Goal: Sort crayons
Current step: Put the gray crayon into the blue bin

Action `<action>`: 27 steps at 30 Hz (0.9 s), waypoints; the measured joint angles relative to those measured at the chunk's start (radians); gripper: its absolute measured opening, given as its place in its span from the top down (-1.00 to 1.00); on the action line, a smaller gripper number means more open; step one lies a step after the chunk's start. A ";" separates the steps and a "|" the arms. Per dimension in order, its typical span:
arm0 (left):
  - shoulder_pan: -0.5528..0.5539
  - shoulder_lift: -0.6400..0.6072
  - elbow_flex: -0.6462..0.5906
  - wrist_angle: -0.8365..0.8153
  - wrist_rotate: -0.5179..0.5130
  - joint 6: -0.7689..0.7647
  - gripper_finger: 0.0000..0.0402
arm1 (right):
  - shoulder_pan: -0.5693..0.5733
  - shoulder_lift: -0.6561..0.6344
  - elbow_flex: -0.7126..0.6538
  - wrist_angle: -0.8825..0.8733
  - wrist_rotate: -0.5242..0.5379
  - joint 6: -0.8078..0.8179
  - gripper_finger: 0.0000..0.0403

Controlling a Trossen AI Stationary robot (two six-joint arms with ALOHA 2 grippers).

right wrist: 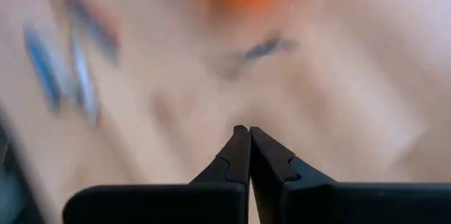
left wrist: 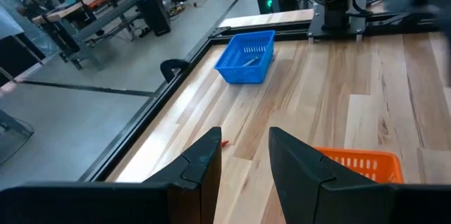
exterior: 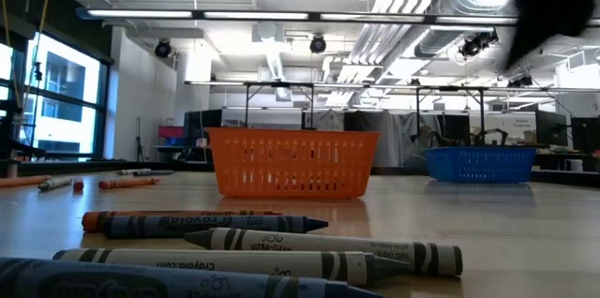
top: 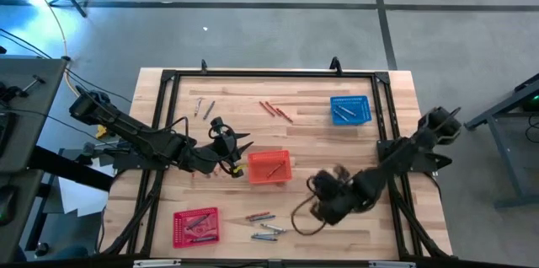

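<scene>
Orange basket (top: 269,167) sits mid-tabletop with a red crayon in it, a blue basket (top: 350,109) is at the far right, and a red one (top: 195,226) is near the front edge. The right claw (right wrist: 249,134) hangs over the boards just right of the orange basket, fingers pressed together with nothing between them as far as I can see. Loose crayons (top: 264,226) lie in a little grey-and-bluish cluster just right of the red basket, so they're near that claw but toward the front-left of it, not under it. If it's going for one, I'd say it needs to spread the fingers, line them up across a single stick, and come straight down so it doesn't scatter the neighbours. The left claw (left wrist: 243,157) waits just left of the orange basket, fingers apart and empty. More red ones (top: 275,110) lie farther back.
</scene>
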 joint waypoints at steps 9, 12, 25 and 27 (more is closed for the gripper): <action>0.000 0.000 0.000 -0.003 0.001 -0.044 0.47 | -0.103 -0.029 0.001 0.049 0.359 -0.310 0.99; 0.000 0.000 0.000 -0.012 0.001 -0.050 0.47 | -0.129 -0.029 0.000 0.009 0.220 -0.291 0.99; 0.000 0.000 0.000 -0.028 0.004 -0.050 0.47 | -0.175 0.048 0.000 0.132 -0.124 -0.388 0.80; 0.000 0.000 0.000 -0.030 0.011 -0.050 0.47 | -0.186 0.067 0.000 0.188 -0.168 -0.414 0.68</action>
